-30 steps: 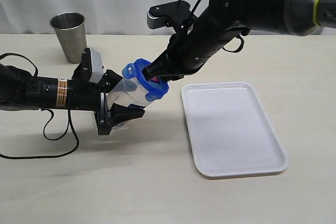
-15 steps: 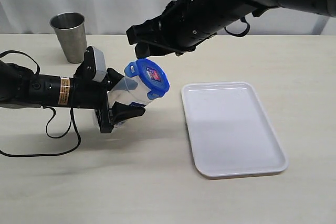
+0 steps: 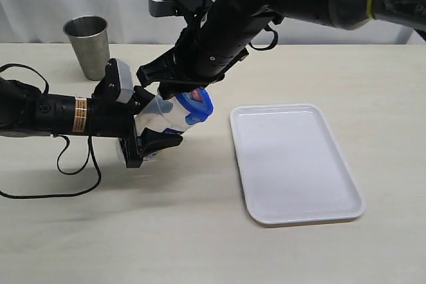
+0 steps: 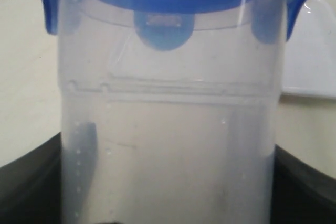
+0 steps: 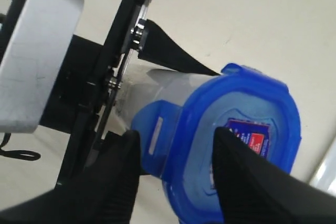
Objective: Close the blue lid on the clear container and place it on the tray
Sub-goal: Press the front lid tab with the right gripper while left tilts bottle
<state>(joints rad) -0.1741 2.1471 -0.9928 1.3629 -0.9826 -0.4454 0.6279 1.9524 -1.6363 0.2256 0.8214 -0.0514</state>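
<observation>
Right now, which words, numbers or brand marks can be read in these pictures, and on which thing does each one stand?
Nothing can be read for certain.
Red and white sticker on the blue lid: print, too blurred.
Raised mark on one lid flap: too faint.
Tan band on the left arm: dark marks, too small.
</observation>
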